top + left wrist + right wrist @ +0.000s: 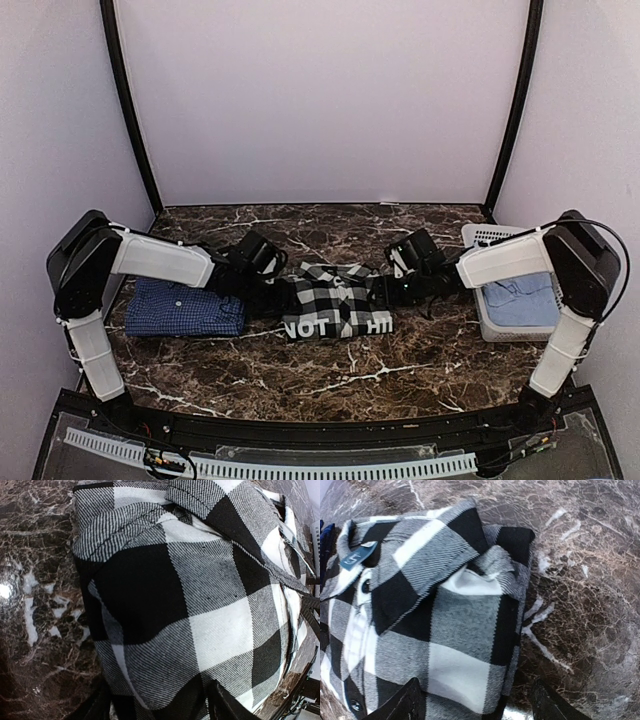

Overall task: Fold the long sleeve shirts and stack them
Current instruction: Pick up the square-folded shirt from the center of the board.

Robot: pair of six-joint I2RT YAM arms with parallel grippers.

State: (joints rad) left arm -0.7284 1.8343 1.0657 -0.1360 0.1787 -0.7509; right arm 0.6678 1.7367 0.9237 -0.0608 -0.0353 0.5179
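The black-and-white checked shirt (pixel 335 300) lies folded at mid-table, collar up, with a blue neck tag (pixel 357 556). My left gripper (pixel 268 283) is at its left edge. In the left wrist view the cloth (pixel 190 610) bulges and fills the gap between the fingers of that gripper (pixel 160 700), which is part open. My right gripper (pixel 398 285) is at the shirt's right edge. It stands open (pixel 475 690), one finger (pixel 405 702) over the cloth and the other over bare table. The dark blue shirt (pixel 185 307) lies folded on the left.
A white slotted basket (pixel 490 238) stands at the right with light blue cloth (pixel 522 298) in it. The dark marble table (pixel 330 370) runs to a black rail along its front edge. Walls close in the back and both sides.
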